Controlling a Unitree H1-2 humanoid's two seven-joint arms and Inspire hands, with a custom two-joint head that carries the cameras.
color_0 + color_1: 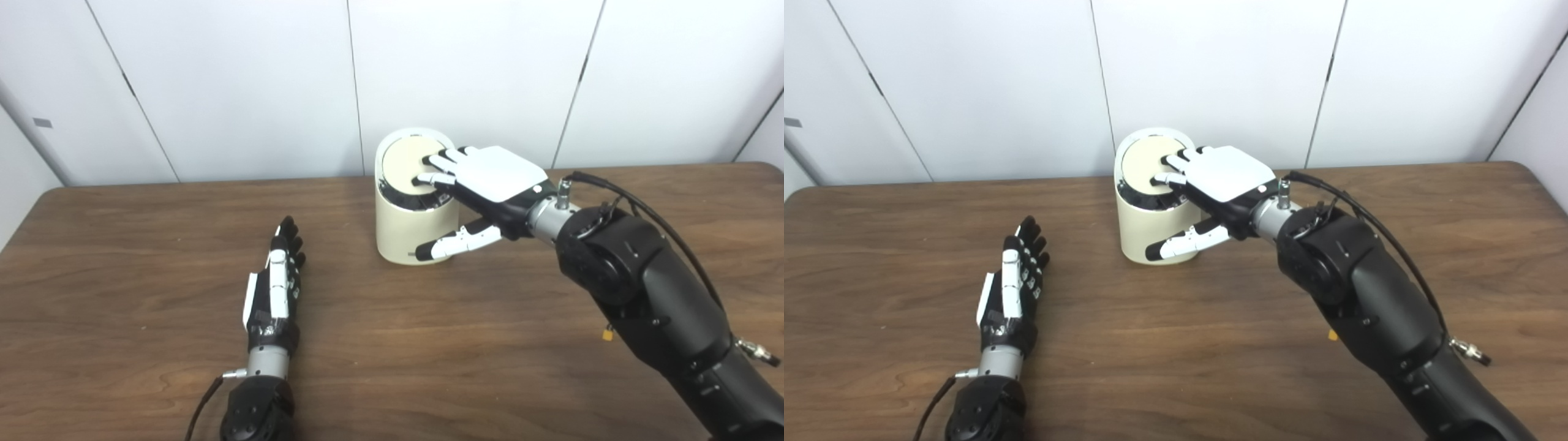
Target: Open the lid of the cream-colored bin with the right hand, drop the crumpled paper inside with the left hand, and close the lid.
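Work surface: dark brown wood-grain desk (429, 343), matte finish, rounded corners visible at far left and far right. Far edge runs just short of the wall. Grain streaks run mostly left to right.

Behind the desk: white panelled wall (257, 79), split by thin dark seams, one vertical near the middle, others slanting outward toward left and right. A small grey tag (42, 122) sits on the leftmost panel, above the desk's far-left corner.

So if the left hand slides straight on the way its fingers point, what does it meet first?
Nothing, it seems: the left hand points away up the table, passing left of the bin. Depth is hard to judge.
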